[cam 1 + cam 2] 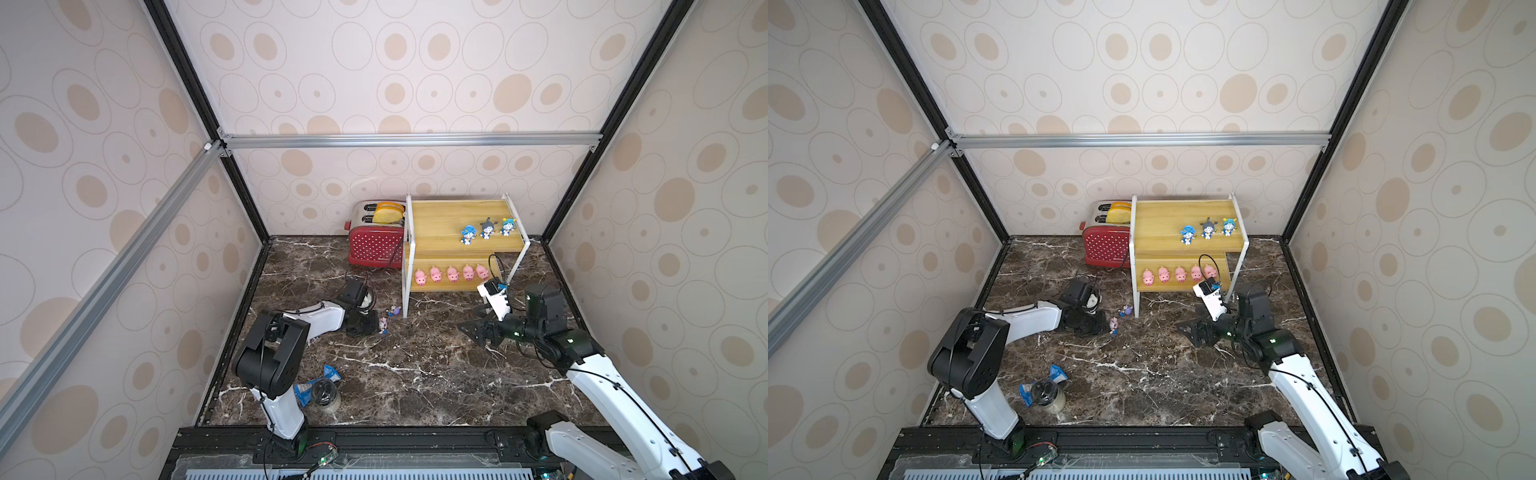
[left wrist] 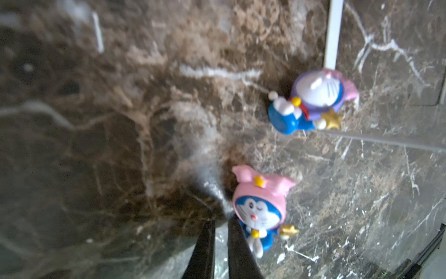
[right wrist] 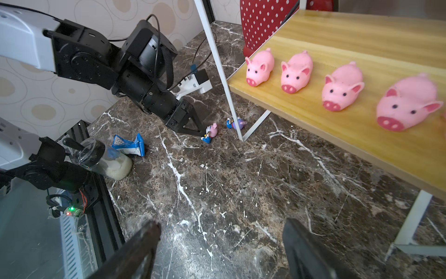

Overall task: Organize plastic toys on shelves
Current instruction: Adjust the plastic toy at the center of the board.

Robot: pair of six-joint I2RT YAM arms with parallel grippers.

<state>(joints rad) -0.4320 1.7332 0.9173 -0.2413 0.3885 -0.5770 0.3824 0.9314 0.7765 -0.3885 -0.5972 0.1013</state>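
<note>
Plastic toys (image 1: 486,228) are what I'm sorting, and in both top views most sit on the shelves (image 1: 436,216). 5 pink pigs (image 1: 451,274) stand in a row on the lower board and 3 figurines (image 1: 1207,228) stand upright near the upper board's front edge. That is 1 kind per board, which I'd judge deliberate. 2 more figurines lie on the floor just off the shelves' front leg on my left arm's side. The left claw (image 1: 374,326) reaches low to the pink-hatted one (image 1: 382,323). The right claw (image 1: 467,330) hangs in front of the shelves, clear of them.

Left wrist view: the claw's fingers (image 2: 237,248) are pinched to a thin slit with nothing between them. The pink-hatted figurine sits just outside 1 finger, face to the lens, so I read this as no grip. The purple-hooded one (image 2: 313,96) lies tipped over, head toward the shelves' white leg (image 2: 334,33), long axis slanting away from it.

Right wrist view: my right claw gapes wide and empty beside the lower board (image 3: 362,135). The pigs' snouts face the front edge, bodies running front to back.
</note>
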